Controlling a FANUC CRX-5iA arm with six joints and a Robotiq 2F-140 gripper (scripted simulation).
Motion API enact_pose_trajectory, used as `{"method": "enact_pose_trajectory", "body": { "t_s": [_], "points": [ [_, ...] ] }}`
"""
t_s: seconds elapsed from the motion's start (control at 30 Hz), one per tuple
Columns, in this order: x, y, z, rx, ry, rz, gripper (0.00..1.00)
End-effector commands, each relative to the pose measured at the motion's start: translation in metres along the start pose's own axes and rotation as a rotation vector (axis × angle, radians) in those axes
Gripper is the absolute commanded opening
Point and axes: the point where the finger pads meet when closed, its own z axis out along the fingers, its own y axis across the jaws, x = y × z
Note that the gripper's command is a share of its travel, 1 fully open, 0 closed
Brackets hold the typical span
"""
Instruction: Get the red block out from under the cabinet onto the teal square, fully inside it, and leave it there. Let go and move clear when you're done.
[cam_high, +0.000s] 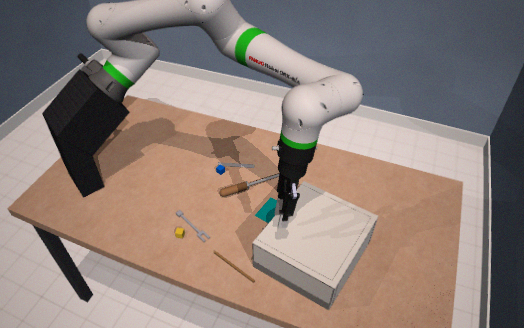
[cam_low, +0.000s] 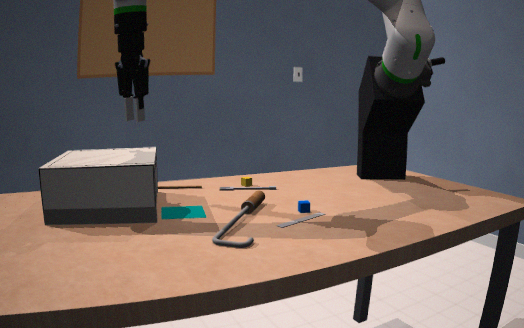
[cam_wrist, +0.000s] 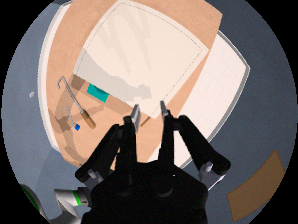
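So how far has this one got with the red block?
Nothing looks done: no red block shows in any view, and the teal square beside the cabinet holds no block. The pincer hangs high above the cabinet, fingers nearly together, gripping nothing. Still to do: fetch the block, perhaps with the hook tool, and place it.

One cabinet (cam_low: 100, 187), one teal square (cam_low: 183, 212), two small blocks (blue (cam_low: 303, 206) and yellow (cam_low: 246, 181)), one hook tool (cam_low: 235, 226), one wrench (cam_high: 192, 226), one stick (cam_high: 234, 266), one flat bar (cam_low: 301, 220).
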Motion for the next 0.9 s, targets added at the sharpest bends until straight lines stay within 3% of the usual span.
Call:
{"method": "enact_pose_trajectory", "body": {
  "t_s": [0.0,0.1,0.17,0.23,0.27,0.33,0.43,0.5,0.6,0.67,0.77,0.87],
  "points": [
    [0.003,-0.041,0.001,0.000,0.029,0.070,0.00],
    [0.003,-0.041,0.001,0.000,0.029,0.070,0.00],
    [0.000,-0.081,0.004,0.015,0.045,0.136,0.00],
    [0.000,-0.081,0.004,0.015,0.045,0.136,0.00],
    [-0.003,-0.103,0.006,0.023,0.054,0.172,0.00],
    [-0.003,-0.103,0.006,0.023,0.054,0.172,0.00],
    [-0.014,-0.149,0.012,0.037,0.069,0.246,0.00],
    [-0.014,-0.149,0.012,0.037,0.069,0.246,0.00],
    [-0.030,-0.195,0.018,0.050,0.082,0.320,0.00],
    [-0.030,-0.195,0.018,0.050,0.082,0.320,0.00],
    [-0.048,-0.237,0.026,0.059,0.092,0.388,0.00],
    [-0.058,-0.255,0.030,0.063,0.096,0.418,0.00]
  ]
}}
